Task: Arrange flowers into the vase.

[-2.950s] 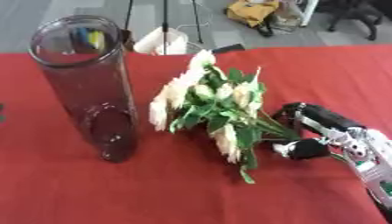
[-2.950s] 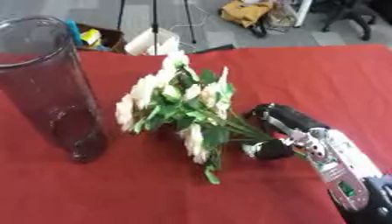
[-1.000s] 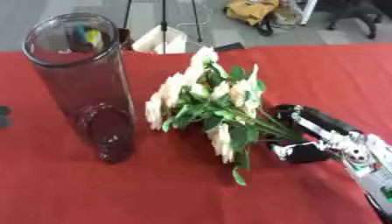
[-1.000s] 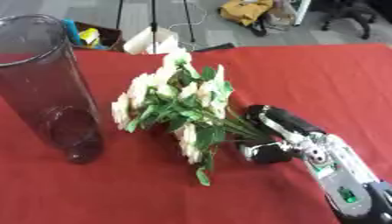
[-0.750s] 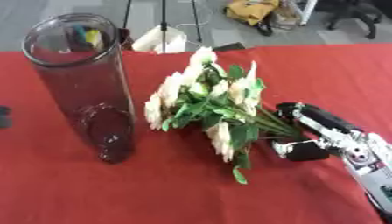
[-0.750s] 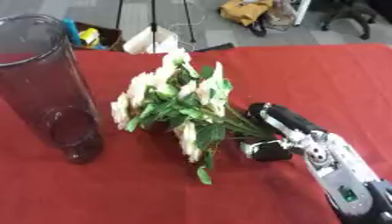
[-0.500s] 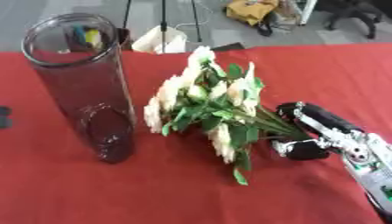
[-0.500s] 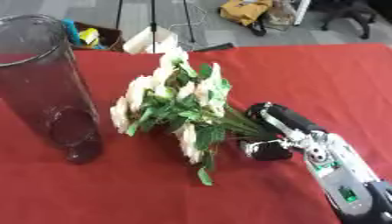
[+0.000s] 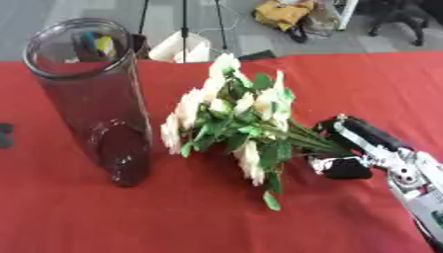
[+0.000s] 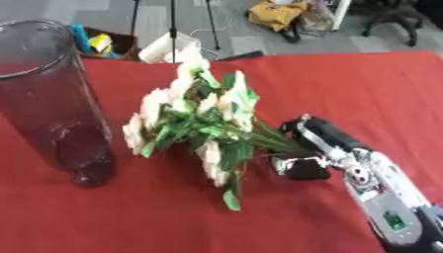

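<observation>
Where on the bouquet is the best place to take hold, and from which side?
By the bundled stems, from the right: the bouquet lies with blooms toward the vase and stems pointing at the right hand, whose fingers curl there already.

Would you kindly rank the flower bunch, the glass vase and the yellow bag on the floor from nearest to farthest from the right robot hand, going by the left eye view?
1. Flower bunch: its stems reach the right robot hand, just to the hand's left.
2. Glass vase: upright at the table's left side.
3. Yellow bag: on the floor beyond the table's far edge.
</observation>
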### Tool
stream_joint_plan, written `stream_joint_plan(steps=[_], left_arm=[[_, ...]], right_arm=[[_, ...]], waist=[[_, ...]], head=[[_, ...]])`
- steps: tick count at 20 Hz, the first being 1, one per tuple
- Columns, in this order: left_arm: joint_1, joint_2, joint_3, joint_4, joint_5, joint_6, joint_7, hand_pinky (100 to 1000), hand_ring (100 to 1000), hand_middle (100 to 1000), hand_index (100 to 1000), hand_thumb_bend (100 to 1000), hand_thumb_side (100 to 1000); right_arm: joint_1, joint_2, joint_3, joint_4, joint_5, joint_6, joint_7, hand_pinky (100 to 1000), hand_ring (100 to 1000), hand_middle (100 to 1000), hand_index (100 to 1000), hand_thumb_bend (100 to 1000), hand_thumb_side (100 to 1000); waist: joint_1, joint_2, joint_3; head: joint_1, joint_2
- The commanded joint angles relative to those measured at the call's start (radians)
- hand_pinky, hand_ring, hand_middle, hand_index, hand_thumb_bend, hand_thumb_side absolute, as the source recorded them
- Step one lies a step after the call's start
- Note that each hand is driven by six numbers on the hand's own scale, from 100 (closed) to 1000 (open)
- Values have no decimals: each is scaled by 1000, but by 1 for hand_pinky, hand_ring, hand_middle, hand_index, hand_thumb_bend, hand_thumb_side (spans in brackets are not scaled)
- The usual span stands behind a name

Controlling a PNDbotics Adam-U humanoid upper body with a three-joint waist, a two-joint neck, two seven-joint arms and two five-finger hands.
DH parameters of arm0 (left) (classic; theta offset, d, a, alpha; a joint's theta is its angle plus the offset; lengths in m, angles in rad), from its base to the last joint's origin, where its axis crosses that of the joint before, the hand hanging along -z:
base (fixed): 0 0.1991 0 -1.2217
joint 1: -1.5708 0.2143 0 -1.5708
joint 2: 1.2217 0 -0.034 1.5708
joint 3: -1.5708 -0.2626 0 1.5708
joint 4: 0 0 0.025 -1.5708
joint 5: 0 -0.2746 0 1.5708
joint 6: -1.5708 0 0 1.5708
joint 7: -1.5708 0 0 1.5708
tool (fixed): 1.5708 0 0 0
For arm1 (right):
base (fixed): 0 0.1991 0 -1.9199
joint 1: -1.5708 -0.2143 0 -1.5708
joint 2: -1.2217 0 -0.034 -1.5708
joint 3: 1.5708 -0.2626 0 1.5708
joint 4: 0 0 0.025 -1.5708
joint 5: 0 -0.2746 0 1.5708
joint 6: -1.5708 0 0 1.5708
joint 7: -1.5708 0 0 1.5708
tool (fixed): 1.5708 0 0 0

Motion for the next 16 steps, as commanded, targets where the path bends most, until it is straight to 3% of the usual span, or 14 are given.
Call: stream_joint_plan(steps=[1,4,11,14,16], left_arm=[[-8,4,-12,-18,-4,-2,-6,620,475,648,784,140,1000],[-8,4,-11,-18,-5,-1,-8,620,475,648,784,140,1000],[-9,3,-11,-18,-6,1,-14,621,474,648,785,138,1000],[-9,3,-11,-18,-6,2,-17,621,474,649,786,137,1000],[-10,4,-12,-18,-6,2,-19,621,474,650,786,137,1000]], right_arm=[[-8,-36,-11,-17,12,-1,-18,648,755,100,597,100,577],[-8,-39,-10,-14,16,0,-29,637,735,100,573,100,589],[-7,-42,-2,8,27,-9,-26,577,592,100,440,100,666],[-6,-40,-1,12,27,-22,-24,524,523,100,301,100,660],[-4,-40,-3,10,22,-34,-27,500,493,100,265,100,657]], waist=[[-1,-20,1],[-2,-20,3],[-3,-20,9],[-4,-20,10],[-4,-20,9]], head=[[-3,-11],[-3,-10],[-2,-10],[0,-10],[1,-11]])
